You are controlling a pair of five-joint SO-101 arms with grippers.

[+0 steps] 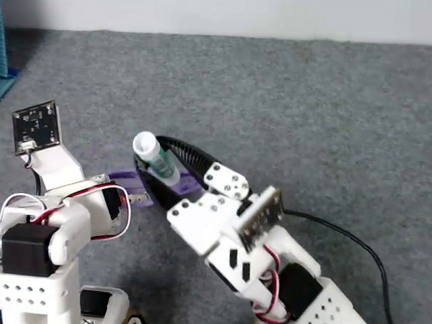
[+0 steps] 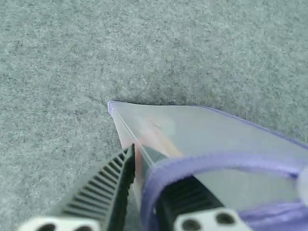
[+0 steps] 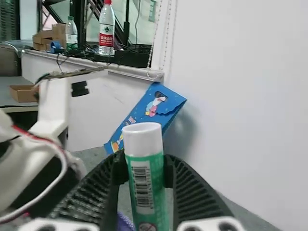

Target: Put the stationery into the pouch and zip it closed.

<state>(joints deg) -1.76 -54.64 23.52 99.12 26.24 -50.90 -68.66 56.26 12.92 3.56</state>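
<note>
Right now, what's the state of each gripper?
Left gripper: closed on the rim of the pouch.
Right gripper: closed on the glue stick.

White arm shells (image 1: 199, 222), black ribbed end effector fingers (image 3: 82, 197), red-white wires (image 1: 93, 191) (looped), black servos (image 1: 26, 248), possibly camera board (image 1: 37, 125).

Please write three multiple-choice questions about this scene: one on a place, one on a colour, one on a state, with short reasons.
1. Where is the glue stick? A in the right gripper; B lying flat; C inside a drawer.
2. What colour is the pouch rim? A red; B purple; C yellow.
3. How is the pouch mouth? A zipped closed; B open; C taped.
Answers: 1 A, its fingers clamp the stick; 2 B, a purple band edges it; 3 B, the left gripper holds one wall and the rim gapes.
</note>
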